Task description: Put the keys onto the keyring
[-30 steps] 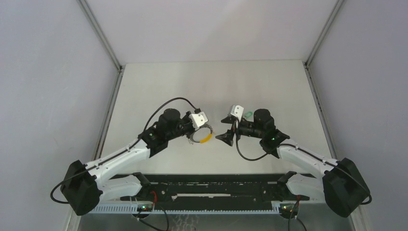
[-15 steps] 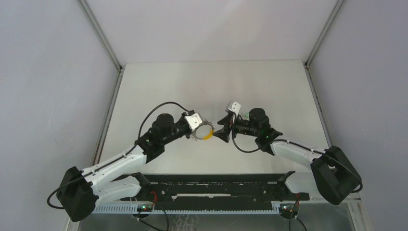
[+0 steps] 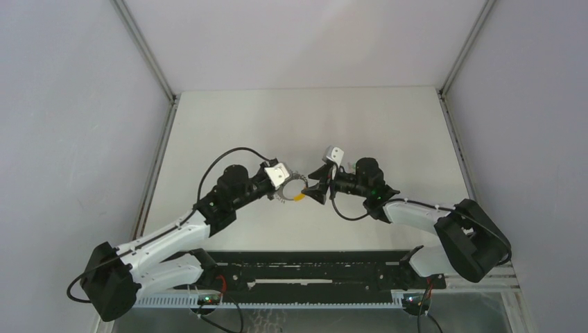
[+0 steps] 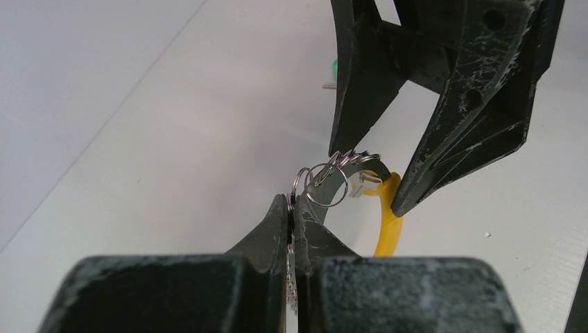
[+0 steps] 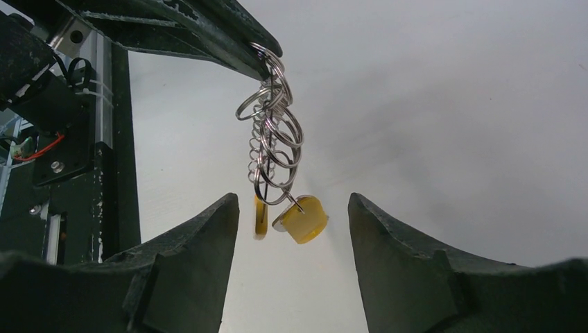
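Grey metal keyring (image 5: 272, 149) is hanging pinched in our closed left fingers (image 4: 270, 232) above the tabletop (image 3: 229, 132); we are straddling its dangling yellow key (image 5: 304, 218) with our parted right fingers (image 5: 399, 243)

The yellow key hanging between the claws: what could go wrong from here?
The keyring hangs from only the tips of the shut left claw, so a tug could pull it free. The right claw stands open around the yellow key; closing off-centre might set it swinging instead of catching it. The green key lies apart on the table and might get nudged away.
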`<state>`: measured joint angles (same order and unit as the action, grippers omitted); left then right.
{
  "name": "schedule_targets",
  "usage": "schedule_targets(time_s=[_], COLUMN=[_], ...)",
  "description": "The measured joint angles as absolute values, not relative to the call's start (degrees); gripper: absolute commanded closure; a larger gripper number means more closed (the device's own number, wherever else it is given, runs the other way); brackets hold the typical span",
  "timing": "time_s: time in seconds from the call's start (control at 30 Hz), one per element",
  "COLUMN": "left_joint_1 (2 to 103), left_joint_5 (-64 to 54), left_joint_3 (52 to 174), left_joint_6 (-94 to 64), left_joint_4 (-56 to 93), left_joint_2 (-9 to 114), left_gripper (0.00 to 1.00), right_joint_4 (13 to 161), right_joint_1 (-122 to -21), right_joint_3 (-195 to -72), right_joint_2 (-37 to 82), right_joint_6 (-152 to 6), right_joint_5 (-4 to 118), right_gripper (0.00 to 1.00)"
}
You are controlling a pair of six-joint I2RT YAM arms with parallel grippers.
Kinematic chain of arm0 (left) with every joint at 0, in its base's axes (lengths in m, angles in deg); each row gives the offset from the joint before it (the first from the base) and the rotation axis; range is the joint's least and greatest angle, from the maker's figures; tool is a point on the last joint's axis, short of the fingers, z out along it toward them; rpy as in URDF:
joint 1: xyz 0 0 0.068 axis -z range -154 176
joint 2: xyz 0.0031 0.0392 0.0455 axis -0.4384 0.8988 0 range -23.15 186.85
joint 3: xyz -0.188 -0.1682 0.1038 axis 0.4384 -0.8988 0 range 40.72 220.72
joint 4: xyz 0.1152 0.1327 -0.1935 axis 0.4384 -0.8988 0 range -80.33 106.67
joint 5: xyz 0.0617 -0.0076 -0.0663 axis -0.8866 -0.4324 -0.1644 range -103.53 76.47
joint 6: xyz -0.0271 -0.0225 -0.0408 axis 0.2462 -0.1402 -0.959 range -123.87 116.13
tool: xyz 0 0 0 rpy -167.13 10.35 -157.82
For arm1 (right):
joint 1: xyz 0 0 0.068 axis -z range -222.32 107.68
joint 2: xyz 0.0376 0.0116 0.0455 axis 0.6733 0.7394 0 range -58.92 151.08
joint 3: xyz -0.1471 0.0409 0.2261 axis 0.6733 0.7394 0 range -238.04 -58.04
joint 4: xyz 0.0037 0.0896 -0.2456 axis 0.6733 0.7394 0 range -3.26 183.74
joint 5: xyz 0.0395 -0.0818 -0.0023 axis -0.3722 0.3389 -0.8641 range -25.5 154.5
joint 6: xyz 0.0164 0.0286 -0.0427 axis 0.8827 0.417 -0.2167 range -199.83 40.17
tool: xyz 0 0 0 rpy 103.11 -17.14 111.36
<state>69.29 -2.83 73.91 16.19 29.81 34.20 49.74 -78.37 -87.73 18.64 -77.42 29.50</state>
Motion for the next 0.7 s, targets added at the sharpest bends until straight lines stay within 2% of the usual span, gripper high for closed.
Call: schedule_targets(time_s=[0.27,0.37,0.53,0.6,0.7], left_joint_1=[69.3,69.4,69.5,69.7,69.9], left_joint_5=[-2.8,-2.8,-2.9,-2.9,-2.9], left_joint_3=[73.1,71.9,69.8,68.9,67.6], left_joint_6=[15.2,14.6,13.7,13.3,12.9], left_joint_4=[32.0,33.0,34.9,35.7,36.0], left_joint_2=[33.3,32.6,31.0,30.1,28.6], left_gripper=[1.0,1.0,0.98,0.89,0.67], right_joint_4=[49.0,48.8,49.2,50.7,55.5], right_joint_1=[-78.9,-79.3,-79.5,-79.6,-80.3], right_joint_3=[-87.7,-87.7,-87.7,-87.8,-88.5], right_joint_2=[19.8,19.9,19.7,19.0,16.6], right_joint_6=[-77.5,-77.6,-78.5,-79.5,-82.0], right_joint_5=[28.8,28.4,28.2,28.2,28.8], right_gripper=[0.52,0.64,0.9,1.0,1.0])
